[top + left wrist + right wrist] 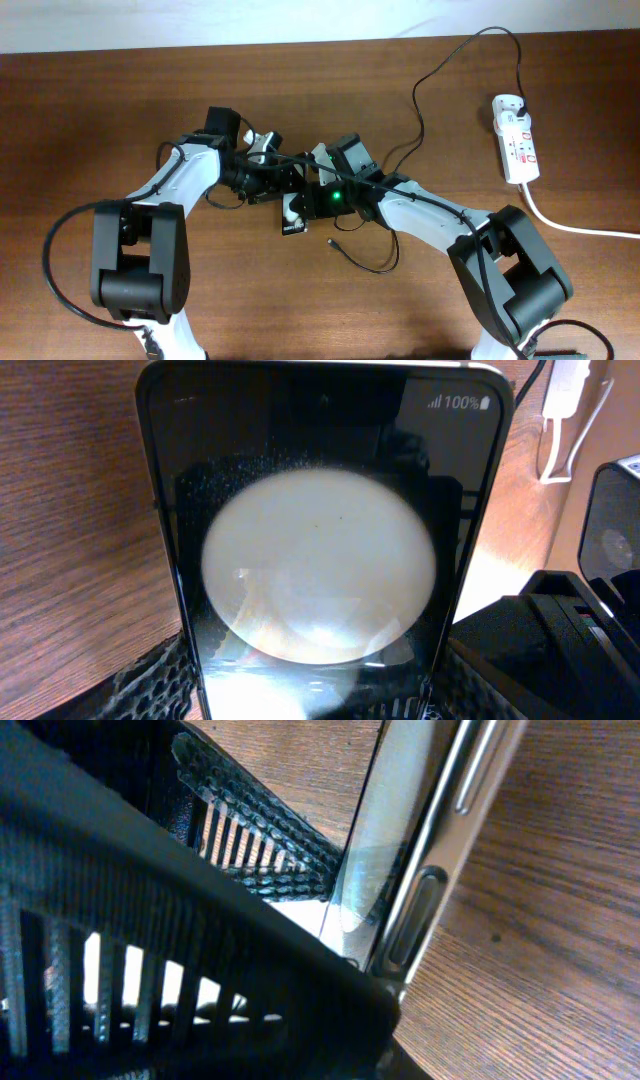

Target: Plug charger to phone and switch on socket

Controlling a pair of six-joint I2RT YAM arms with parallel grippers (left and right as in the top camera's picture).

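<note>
At the table's centre, the left gripper (pixel 315 685) clamps the phone (pixel 320 560) by its side edges, with the phone's long axis running twelve to six. The right gripper (pixel 308 203) presses close beside it; how far open or closed it is cannot be told. The charger tip (pixel 333 241) lies loose at five o'clock from the phone, nearer the right arm.

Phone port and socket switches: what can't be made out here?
Phone port: left wrist, cut off by bottom frame edge; right wrist shows only a side edge.
Socket switches: overhead, too small to read.
Charger tip: overhead, too small for detail.
</note>
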